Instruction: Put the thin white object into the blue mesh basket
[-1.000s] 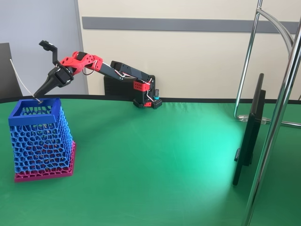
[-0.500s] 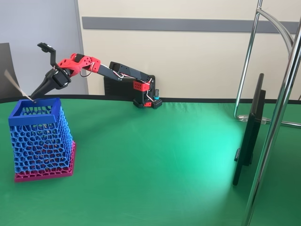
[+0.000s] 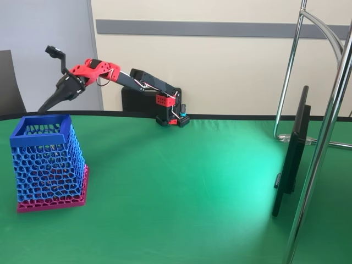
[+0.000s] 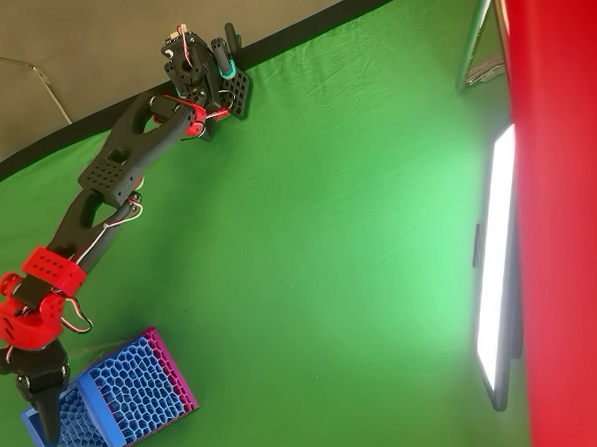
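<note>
The blue mesh basket [image 3: 47, 159] stands on its magenta base at the left of the green table; from above it sits at the bottom left [image 4: 130, 390]. My gripper [image 3: 43, 108] hangs tip-down a little above the basket's far left rim, and in the overhead view it [image 4: 47, 433] lies over the rim's left part. Its fingers taper to a single point and look shut, with nothing visible between them. The thin white object is out of view; through the mesh I cannot tell whether it lies inside the basket.
A dark flat screen [image 3: 291, 159] stands edge-on at the right, beside chrome stand tubes [image 3: 324, 137]. The arm's base [image 3: 170, 113] is at the table's back edge. A wide stretch of green cloth [image 3: 181, 187] lies between the basket and the screen.
A second ago the white strip stuck up and left from the gripper at the basket's rim. It blurred as the gripper swung, and now it is gone from sight. The gripper has risen slightly.
</note>
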